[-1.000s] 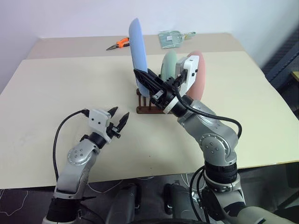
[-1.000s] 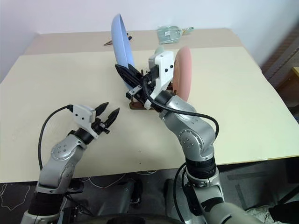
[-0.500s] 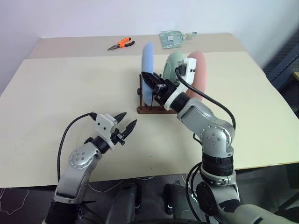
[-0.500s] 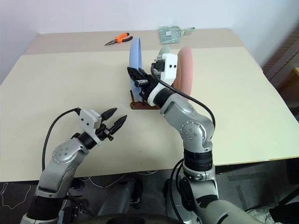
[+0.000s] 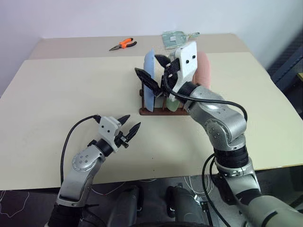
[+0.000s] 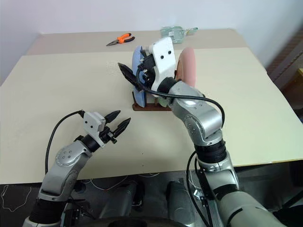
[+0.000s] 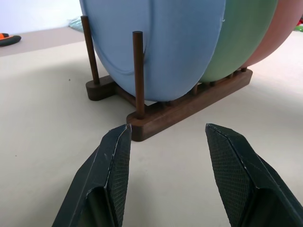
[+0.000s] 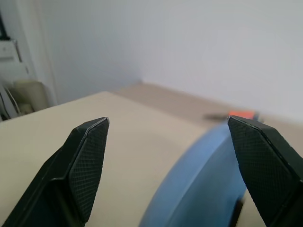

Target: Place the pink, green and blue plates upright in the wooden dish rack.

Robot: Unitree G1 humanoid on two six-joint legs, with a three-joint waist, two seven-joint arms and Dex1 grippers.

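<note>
The light blue plate [image 5: 149, 90] stands upright in the left-end slot of the wooden dish rack [image 7: 189, 106]. To its right stand the green plate [image 7: 241, 42] and then the pink plate [image 5: 204, 71]. My right gripper [image 5: 147, 65] hovers just above the blue plate's top rim, its jaws spread wide and apart from the plate. My left gripper [image 5: 132, 121] is low over the table in front of the rack, pointing at it. It is open with nothing between its fingers.
Orange-handled pliers [image 5: 123, 45] and a clear plastic bag [image 5: 176, 38] lie on the far part of the table. Bare beige tabletop [image 5: 61, 90] spreads to the left and front of the rack.
The blue plate came down from a raised tilt into the rack's left-end slot. My right gripper opened, let it go and rose a little. The left gripper moved a little to the right.
</note>
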